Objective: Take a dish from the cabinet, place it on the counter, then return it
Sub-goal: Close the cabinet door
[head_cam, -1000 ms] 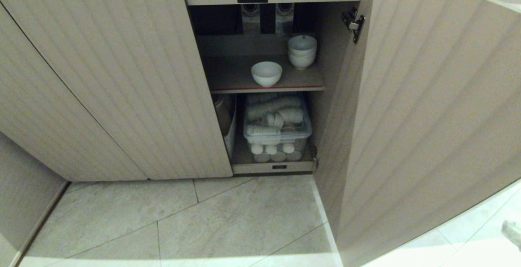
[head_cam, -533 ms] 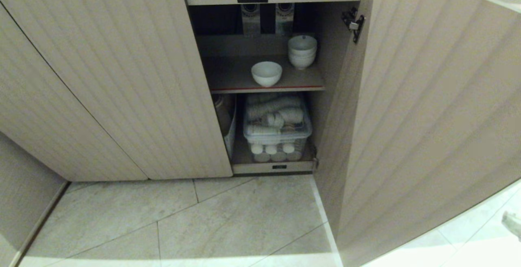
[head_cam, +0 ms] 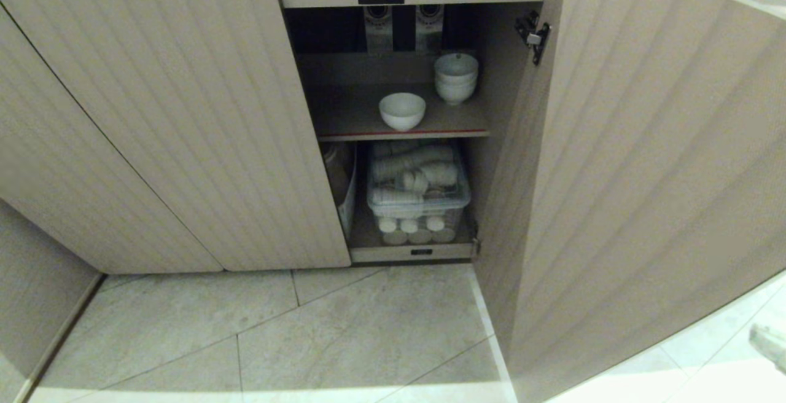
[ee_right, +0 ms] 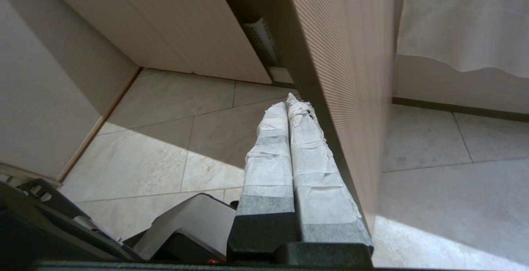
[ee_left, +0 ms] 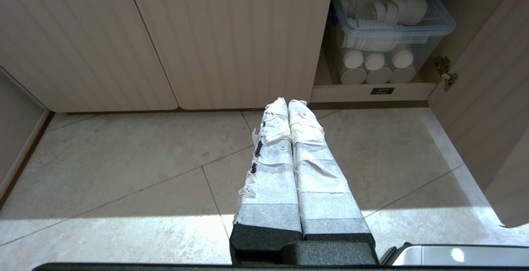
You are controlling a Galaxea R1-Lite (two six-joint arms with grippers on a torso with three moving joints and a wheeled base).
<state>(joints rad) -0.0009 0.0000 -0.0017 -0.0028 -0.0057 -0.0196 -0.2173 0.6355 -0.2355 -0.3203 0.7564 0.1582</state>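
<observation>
While the cabinet [head_cam: 184,114] stands with its right door [head_cam: 645,176] swung open, one single dish [head_cam: 402,110] sits upright on the brown shelf [head_cam: 350,117], near the red front edge, mouth facing up; being round, it has no long axis. One stack of similar bowls [head_cam: 455,77] stands at the back right corner of this shelf. Below is one clear box [head_cam: 419,197] of cups. Both grippers have fingers pressed together, holding nothing: the left gripper [ee_left: 288,102] above the floor [head_cam: 307,335], the right gripper [ee_right: 291,102] beside the open door.

Kitchen or canteen, ribbed beige cabinet [head_cam: 184,114], stacked white bowls [head_cam: 455,77], disposable cups tub [head_cam: 419,197], tiled floor [head_cam: 307,335]
</observation>
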